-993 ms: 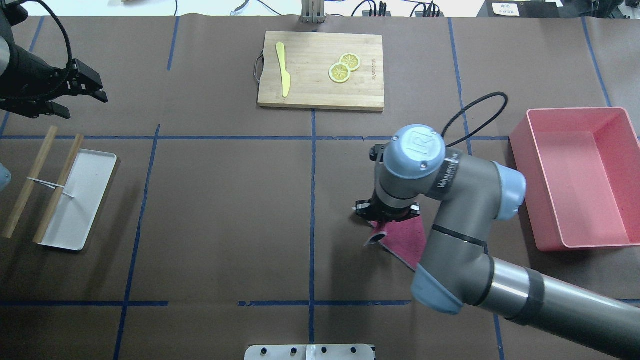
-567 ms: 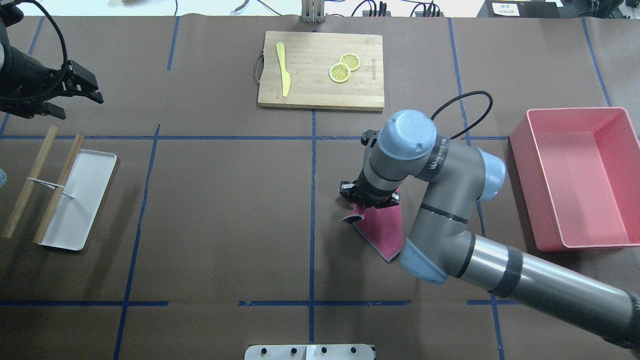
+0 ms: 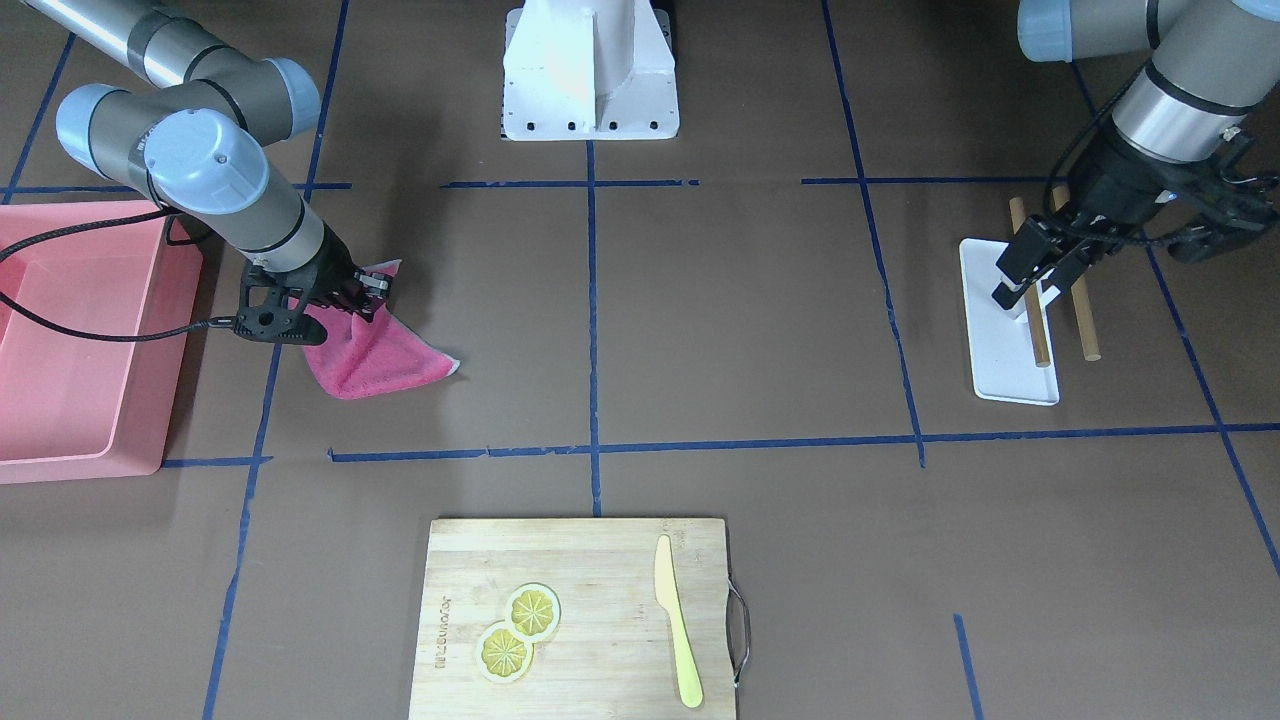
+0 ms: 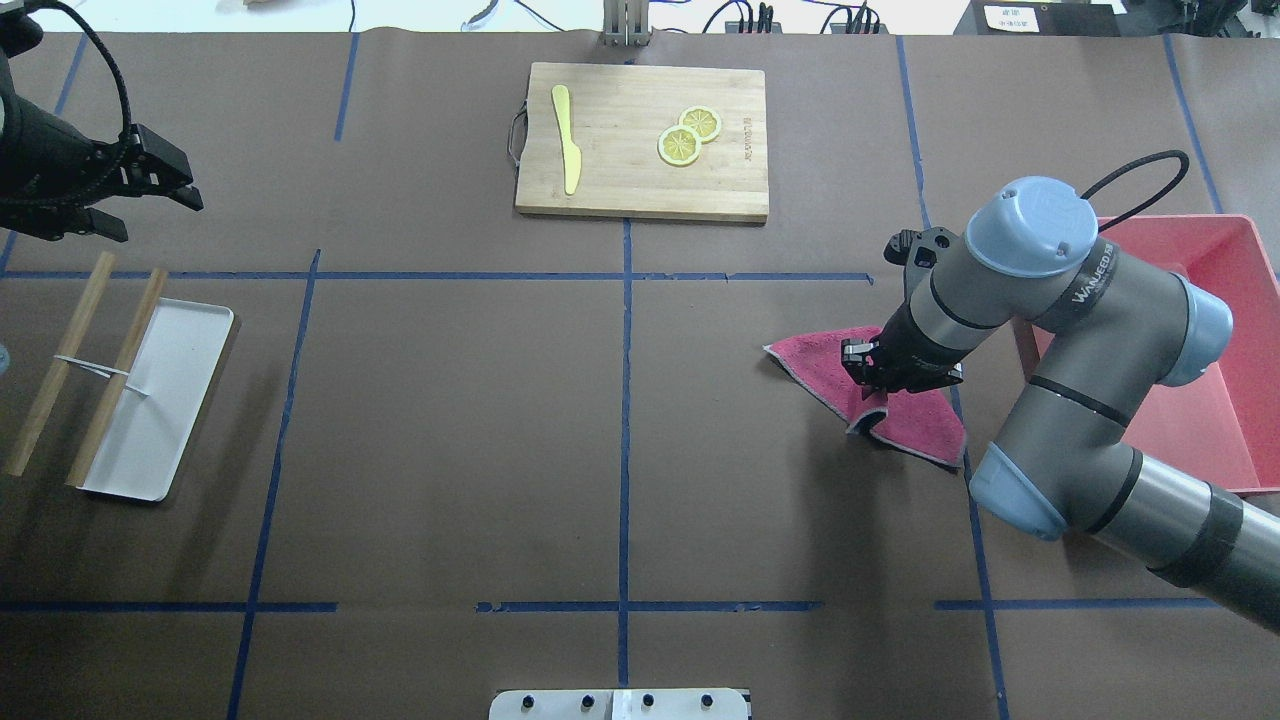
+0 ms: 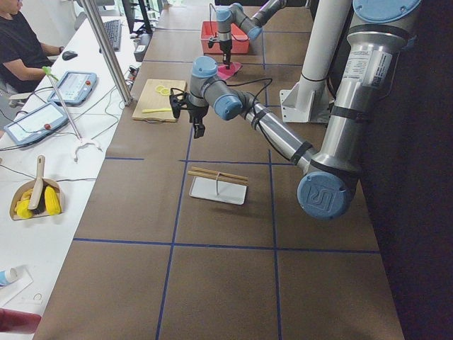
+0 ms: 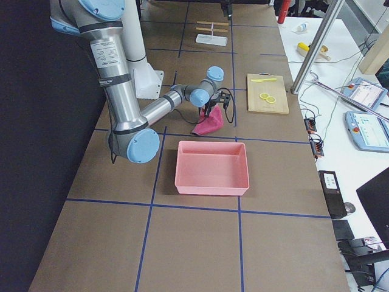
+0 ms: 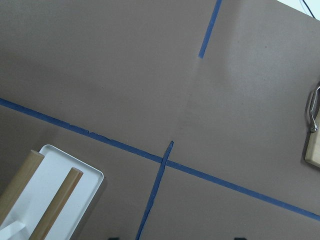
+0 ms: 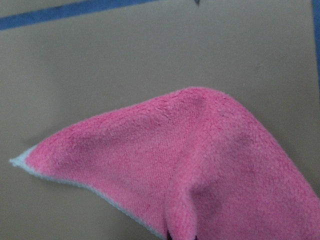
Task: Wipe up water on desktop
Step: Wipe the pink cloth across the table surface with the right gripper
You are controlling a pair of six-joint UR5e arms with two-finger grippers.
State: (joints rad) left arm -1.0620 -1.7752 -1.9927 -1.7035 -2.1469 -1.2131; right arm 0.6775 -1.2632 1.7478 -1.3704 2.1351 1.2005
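The desktop (image 4: 450,400) is dark brown with blue tape lines; no water shows on it. My right gripper (image 4: 882,388) is shut on a pink cloth (image 4: 815,362), pressing it to the desktop just left of the pink bin. The cloth also shows in the front view (image 3: 380,355) under that gripper (image 3: 335,300), and it fills the right wrist view (image 8: 200,165), bunched at the bottom centre. My left gripper (image 4: 150,212) is open and empty at the far left, above the white tray; the front view shows it too (image 3: 1025,280).
A pink bin (image 4: 1240,250) stands at the right, partly under my right arm. A bamboo cutting board (image 4: 640,180) holds a yellow knife (image 4: 567,140) and lemon slices (image 4: 688,135) at the back centre. A white tray (image 4: 170,400) with wooden sticks lies at the left.
My right gripper first slid the cloth left, then dragged it right and farther back, close to the pink bin. The left gripper drifted slightly left.
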